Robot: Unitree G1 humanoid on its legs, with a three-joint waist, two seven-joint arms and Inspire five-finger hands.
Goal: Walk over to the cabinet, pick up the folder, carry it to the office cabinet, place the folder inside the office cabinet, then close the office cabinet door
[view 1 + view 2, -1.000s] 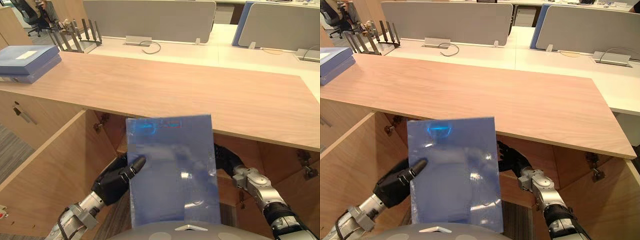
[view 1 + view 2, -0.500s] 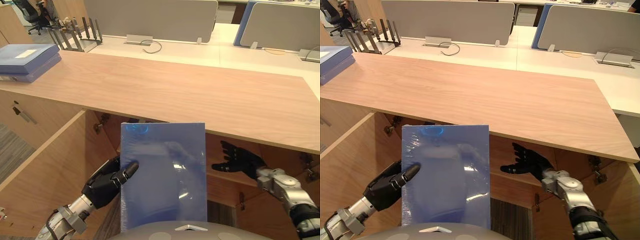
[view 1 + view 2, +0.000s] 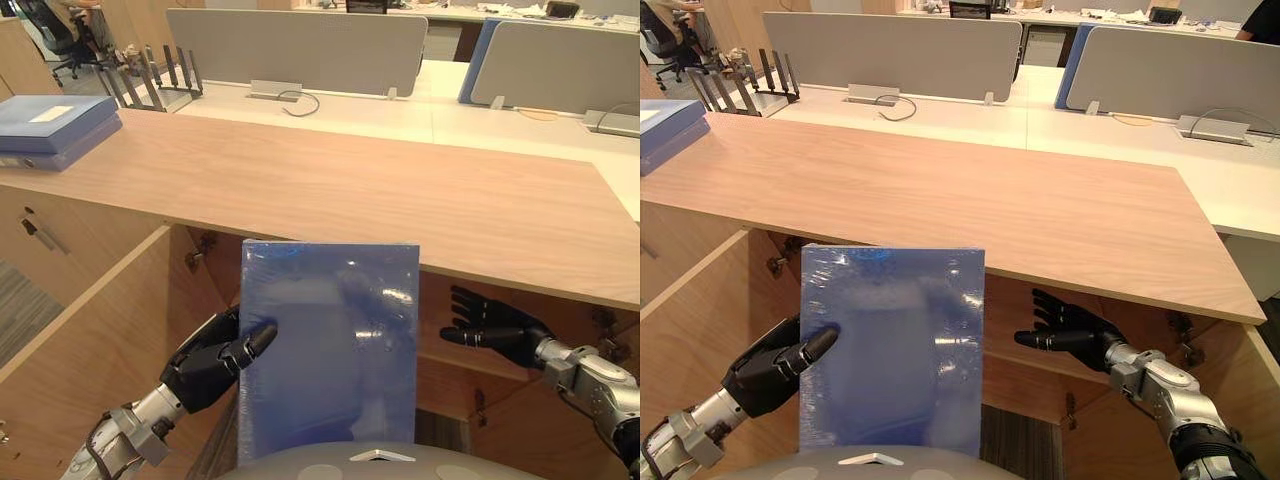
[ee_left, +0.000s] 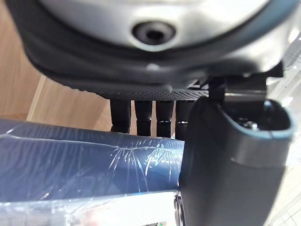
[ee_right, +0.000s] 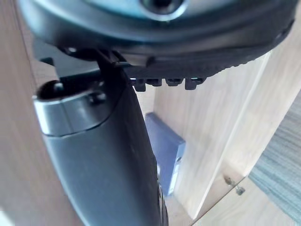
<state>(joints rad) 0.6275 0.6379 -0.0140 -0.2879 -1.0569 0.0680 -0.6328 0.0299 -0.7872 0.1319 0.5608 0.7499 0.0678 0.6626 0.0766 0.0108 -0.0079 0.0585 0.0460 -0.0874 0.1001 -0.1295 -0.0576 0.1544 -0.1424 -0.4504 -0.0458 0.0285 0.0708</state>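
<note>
The blue folder [image 3: 328, 350], wrapped in clear film, stands upright in front of the open office cabinet [image 3: 455, 345] under the wooden top. My left hand [image 3: 212, 362] is shut on the folder's left edge, thumb on the front face and fingers behind. In the left wrist view the folder [image 4: 84, 160] lies between the fingers [image 4: 141, 115] and the thumb. My right hand [image 3: 497, 326] hangs open to the folder's right, a short gap away, just below the top's front edge.
The cabinet's door [image 3: 90, 340] stands open at the left. The wooden top [image 3: 350, 190] carries stacked blue binders [image 3: 50, 125] at its far left, with a file rack [image 3: 150, 75] behind. Another blue folder [image 5: 167, 150] stands inside the cabinet.
My right hand has let go of the folder's back and moved out to the right, fingers spread. The folder has shifted slightly left, held by the left hand alone.
</note>
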